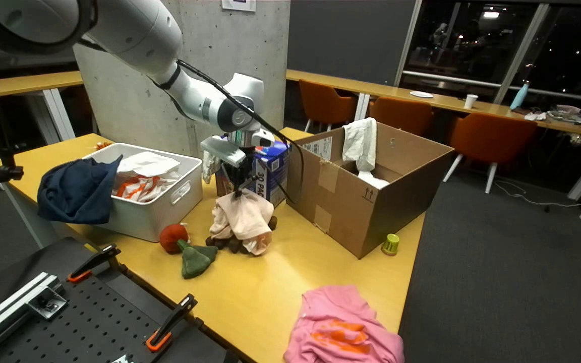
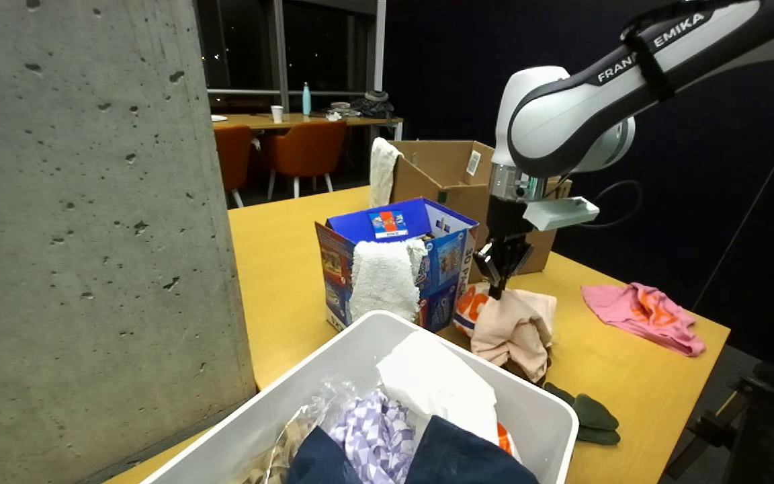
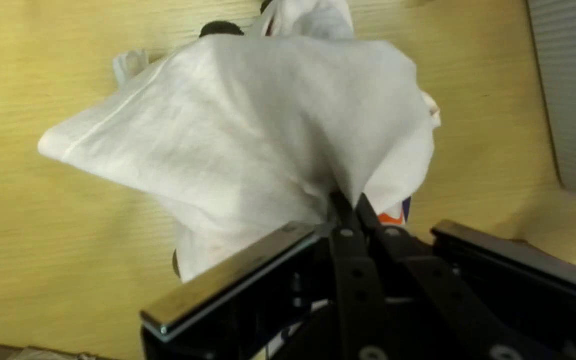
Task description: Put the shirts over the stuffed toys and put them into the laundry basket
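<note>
The gripper (image 3: pixel 352 202) points down with its jaws clamped on a pinched fold of the peach shirt (image 1: pixel 244 218), which lies draped over a brown stuffed toy (image 1: pixel 234 245) on the bench (image 1: pixel 270 282). In an exterior view, brown parts show along the near edge and at the right side of the cloth; whether the toy is inside the shirt or only under it, I cannot tell. The step in hand looks to be dressing this toy.

To do it well, raise the fold only a little and draw the cloth low toward the bare brown parts, so that it slides over the toy instead of dragging it. An orange-lettered white item (image 2: pixel 473 306) sits by the shirt, close to the snack carton (image 2: pixel 441 269); mind that the cloth does not catch there. For the later lift, a pinch of fabric alone would probably leave the toy behind, so take a deeper grip through shirt and body together. Then clear the rim of the white basket (image 1: pixel 167 214) to the left, aiming away from the navy garment (image 1: pixel 81 189) hanging over it.
</note>
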Available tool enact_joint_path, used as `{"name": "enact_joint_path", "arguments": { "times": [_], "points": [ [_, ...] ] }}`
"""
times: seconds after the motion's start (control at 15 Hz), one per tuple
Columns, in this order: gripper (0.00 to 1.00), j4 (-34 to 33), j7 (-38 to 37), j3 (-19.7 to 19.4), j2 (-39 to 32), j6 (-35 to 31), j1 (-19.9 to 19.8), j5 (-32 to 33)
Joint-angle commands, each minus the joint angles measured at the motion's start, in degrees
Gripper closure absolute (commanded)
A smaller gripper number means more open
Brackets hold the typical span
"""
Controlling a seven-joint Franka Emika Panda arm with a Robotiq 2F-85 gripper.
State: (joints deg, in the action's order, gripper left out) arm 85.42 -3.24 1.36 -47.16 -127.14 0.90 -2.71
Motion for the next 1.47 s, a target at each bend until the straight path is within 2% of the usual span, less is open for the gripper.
{"name": "enact_joint_path", "arguments": {
  "times": [0.0,0.27,0.6,0.8,0.87,1.0,1.2,1.4],
  "points": [
    [0.99,1.4,0.0,0.2,0.3,2.7,-0.1,-0.8],
    [0.99,4.8,-3.3,-0.8,2.1,2.5,0.2,-0.8],
    [0.99,0.7,-3.2,-0.7,-0.7,9.5,-1.3,-1.8],
    [0.99,0.5,-3.2,-0.8,-0.6,11.2,-2.0,-2.7],
    [0.72,0.3,-3.6,-1.0,-0.6,11.6,-2.1,-2.7],
    [0.64,1.3,-4.2,-1.2,0.3,11.3,-2.4,-3.0],
    [0.43,6.1,-8.1,-3.0,3.9,9.5,-2.3,-3.0],
    [0.2,14.4,-13.1,-5.8,9.6,6.5,-2.7,-3.2]
  ]
}}
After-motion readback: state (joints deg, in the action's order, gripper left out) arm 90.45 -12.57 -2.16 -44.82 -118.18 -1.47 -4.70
